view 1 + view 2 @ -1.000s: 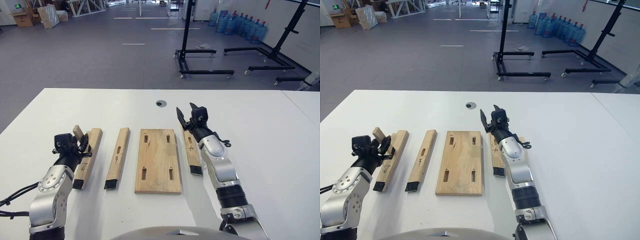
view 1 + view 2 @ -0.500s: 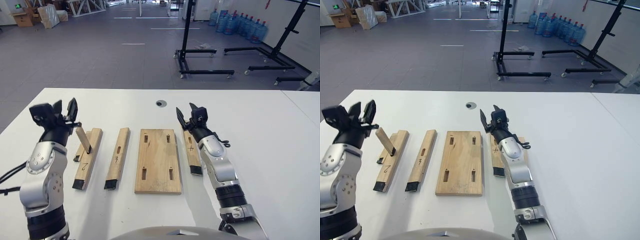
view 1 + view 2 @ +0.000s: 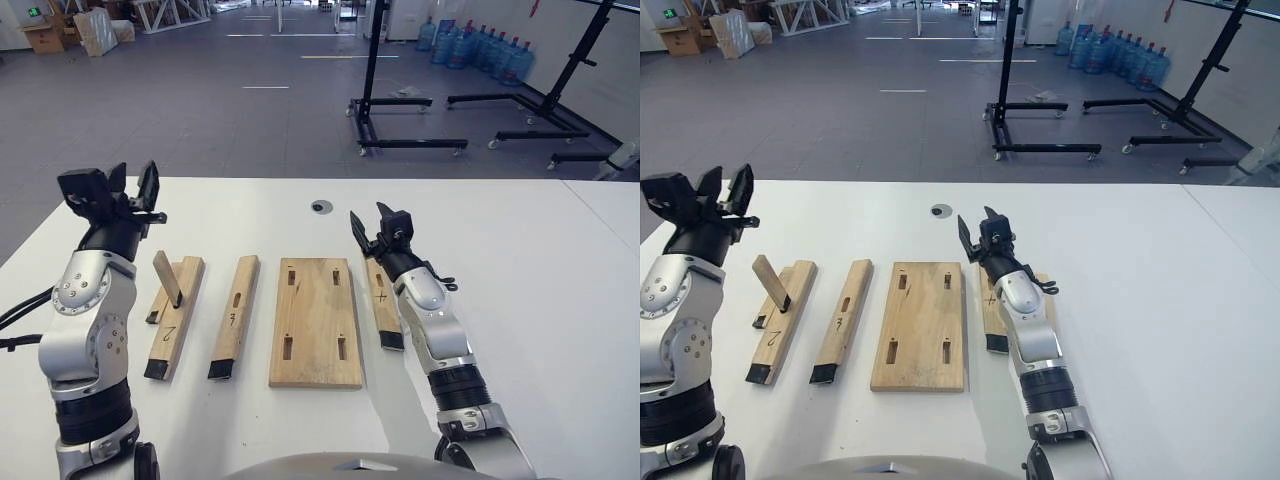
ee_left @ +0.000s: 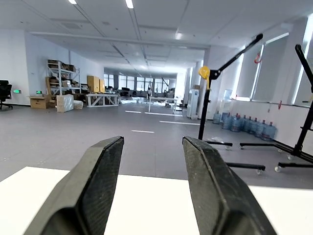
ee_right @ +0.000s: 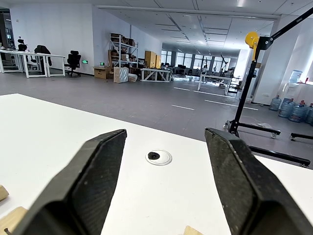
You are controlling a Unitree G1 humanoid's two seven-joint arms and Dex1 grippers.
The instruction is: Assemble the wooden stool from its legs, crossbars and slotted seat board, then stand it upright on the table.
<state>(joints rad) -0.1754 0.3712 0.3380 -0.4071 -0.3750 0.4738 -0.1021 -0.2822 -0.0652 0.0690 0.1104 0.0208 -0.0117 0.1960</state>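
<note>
The slotted seat board [image 3: 316, 320] lies flat in the middle of the white table [image 3: 520, 260]. Two wooden legs lie to its left: one [image 3: 236, 313] close by, one marked leg [image 3: 176, 318] farther left. A short crossbar [image 3: 167, 278] stands upright in that outer leg's slot. A third leg [image 3: 384, 305] lies right of the board, partly under my right arm. My left gripper [image 3: 118, 190] is open, raised above the table's far left, beyond the crossbar; its fingers [image 4: 98, 186] hold nothing. My right gripper [image 3: 372, 225] is open just past the third leg's far end, fingers [image 5: 93, 191] empty.
A round cable hole [image 3: 321, 207] sits in the table beyond the board. Bare table stretches to the right of my right arm. Black wheeled stands [image 3: 405, 110] and water bottles [image 3: 480, 45] stand on the floor behind the table.
My left gripper has let go of the crossbar, opened, and risen up and back to the far left. The crossbar now stands in the outer leg's slot. The right arm has barely moved.
</note>
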